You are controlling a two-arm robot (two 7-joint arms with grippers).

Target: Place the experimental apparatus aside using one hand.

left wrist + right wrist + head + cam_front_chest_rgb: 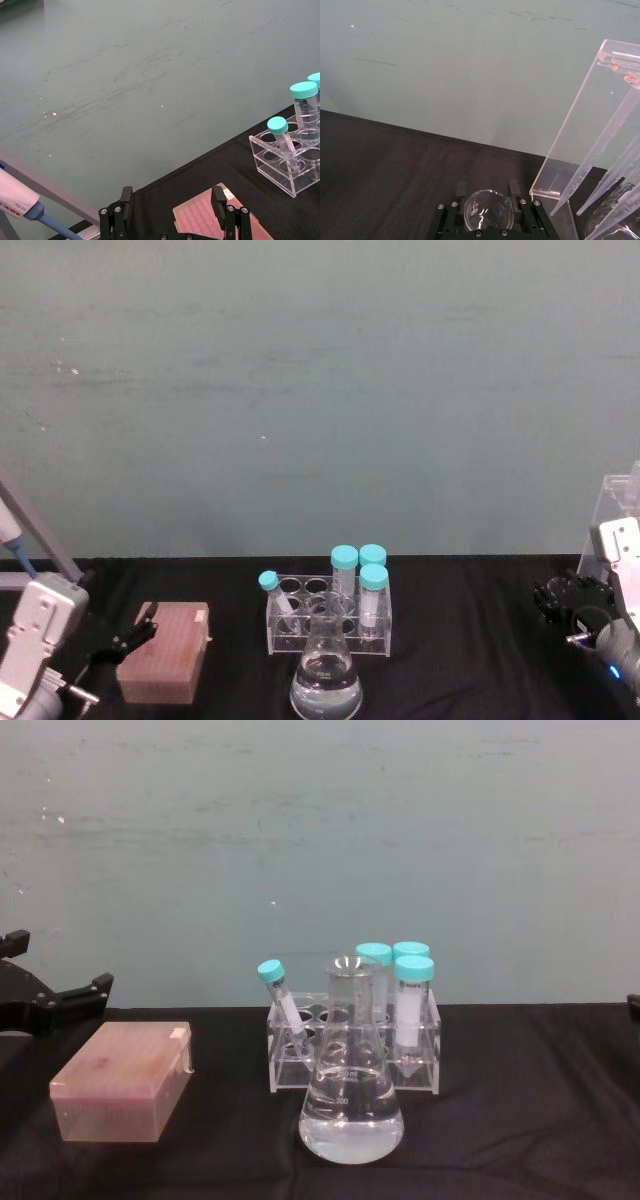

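You see the right gripper point(487, 188) at the bottom centre of the right wrist view. Its fingers point(461, 190) are closed around the small glass beaker point(489, 211), one finger on each side of the round glass and touching it. In the head view this gripper sits at the right edge of the frame, low over the black worktop point(520, 1120).

Just beside the beaker, on the right side of the right wrist view, the tall acrylic stand point(580, 130) stands upright. Long tapered tubes point(602, 160) hang slanted in front of it.

The conical flask point(350, 1110) stands upright at the lower centre of the chest view, with clear liquid in its wide bottom part. Directly behind it is a clear tube rack point(283, 1078) with four teal-capped tubes point(413, 1010). Three of them are upright at the right end of the rack, and one leans at the left end. The flask and the rack are well apart from the right gripper.

The left gripper point(172, 194) is at the bottom of the left wrist view, with its fingers spread wide apart and nothing between them. It hangs just above the pink box point(125, 1080), which lies at the lower left of the chest view. A pipette point(15, 200) shows at the lower left corner of the left wrist view.
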